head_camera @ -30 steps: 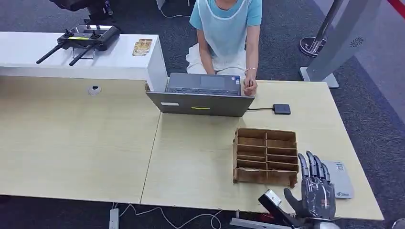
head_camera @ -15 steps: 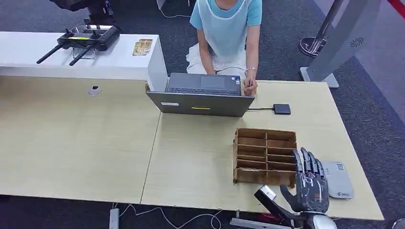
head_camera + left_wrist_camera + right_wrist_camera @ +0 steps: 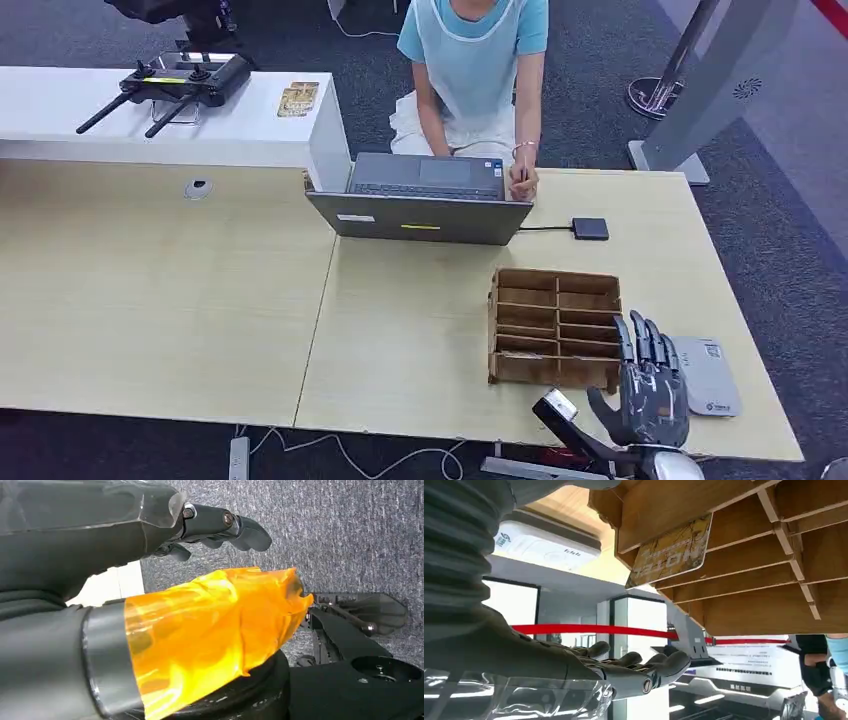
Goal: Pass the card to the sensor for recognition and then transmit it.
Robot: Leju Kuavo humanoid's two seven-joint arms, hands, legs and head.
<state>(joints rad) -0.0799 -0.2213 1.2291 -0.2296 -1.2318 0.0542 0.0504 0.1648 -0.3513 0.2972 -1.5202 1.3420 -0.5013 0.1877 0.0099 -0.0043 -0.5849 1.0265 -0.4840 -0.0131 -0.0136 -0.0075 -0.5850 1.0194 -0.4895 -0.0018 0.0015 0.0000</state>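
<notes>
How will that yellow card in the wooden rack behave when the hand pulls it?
The card looks flat, thin and rigid, so probably stiff and light. Its glossy face may be slippery. The wooden rack looks light and might shift if tugged.

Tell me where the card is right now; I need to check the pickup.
In the right wrist view the card sticks out of a slot in the wooden organizer, close to the right robot hand, with the white sensor just beside the organizer.

Pale wood tables (image 3: 160, 300) side by side on dark grey carpet (image 3: 790, 250); white counter (image 3: 150, 130) behind.
</notes>
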